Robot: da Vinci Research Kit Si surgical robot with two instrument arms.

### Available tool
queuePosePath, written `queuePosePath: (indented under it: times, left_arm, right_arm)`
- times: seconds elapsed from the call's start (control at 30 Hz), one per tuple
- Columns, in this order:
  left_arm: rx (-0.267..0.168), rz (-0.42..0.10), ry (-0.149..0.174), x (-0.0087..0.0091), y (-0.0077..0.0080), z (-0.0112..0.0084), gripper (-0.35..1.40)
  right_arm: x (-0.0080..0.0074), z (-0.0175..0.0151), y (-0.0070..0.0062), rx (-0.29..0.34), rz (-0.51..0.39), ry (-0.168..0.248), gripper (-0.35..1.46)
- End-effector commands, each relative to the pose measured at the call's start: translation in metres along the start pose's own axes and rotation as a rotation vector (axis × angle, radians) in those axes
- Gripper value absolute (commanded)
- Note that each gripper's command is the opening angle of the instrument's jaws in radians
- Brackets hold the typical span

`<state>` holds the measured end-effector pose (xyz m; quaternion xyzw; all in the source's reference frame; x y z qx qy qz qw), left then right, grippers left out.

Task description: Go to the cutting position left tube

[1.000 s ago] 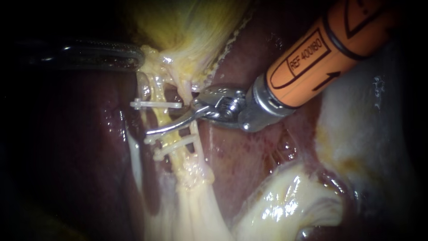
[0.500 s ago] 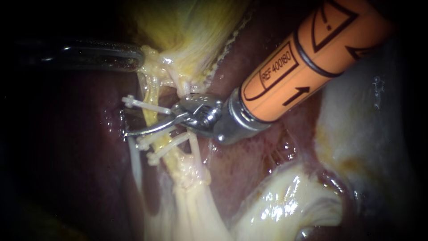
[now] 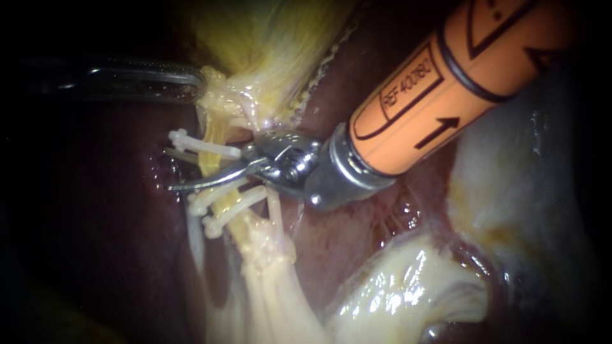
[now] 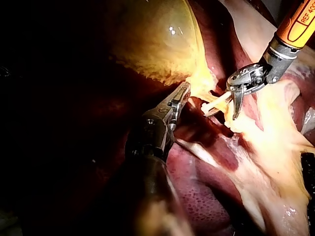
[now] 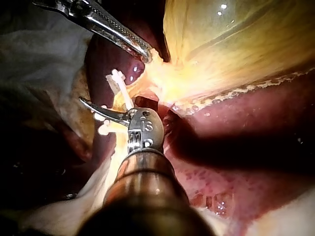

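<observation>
The left tube (image 3: 213, 162) is a thin yellow strand running from the gallbladder (image 3: 274, 44) down to pale tissue. One white clip (image 3: 203, 145) crosses it above, and two more clips (image 3: 224, 199) cross it below. My right instrument (image 3: 169, 171), on an orange shaft, reaches in from the upper right. Its curved blades stand open astride the tube, between the upper clip and the lower pair; the near blade (image 3: 207, 179) lies in front and the far one is mostly hidden. My left instrument (image 3: 194, 86) is shut on the yellow tissue at the gallbladder's neck (image 4: 197, 91).
Dark red liver (image 3: 357, 236) lies under and to the right of the tubes. A second pale strand (image 3: 275, 216) runs just right of the clipped tube, under the right instrument's wrist. Glistening pale tissue (image 3: 408, 286) lies at the lower right.
My right instrument has slid left across the left tube, its blade tip now past the tube. The clips and tube have shifted a little left. My left instrument holds still.
</observation>
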<state>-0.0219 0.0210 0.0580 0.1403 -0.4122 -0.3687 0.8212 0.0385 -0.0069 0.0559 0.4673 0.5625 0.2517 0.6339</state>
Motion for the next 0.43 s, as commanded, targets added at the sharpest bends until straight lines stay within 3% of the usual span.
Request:
queuePosePath:
  times: [0.03, 0.43]
  left_arm:
    - [-0.001, 0.0, 0.0, 0.0, 0.0, 0.0, -0.35]
    - [0.0, 0.0, 0.0, 0.0, 0.0001, 0.0, -0.35]
  right_arm:
    - [0.0001, -0.0001, 0.0, 0.002, 0.001, -0.001, 1.27]
    - [-0.0002, -0.0003, 0.0003, 0.002, 0.0, -0.002, 1.26]
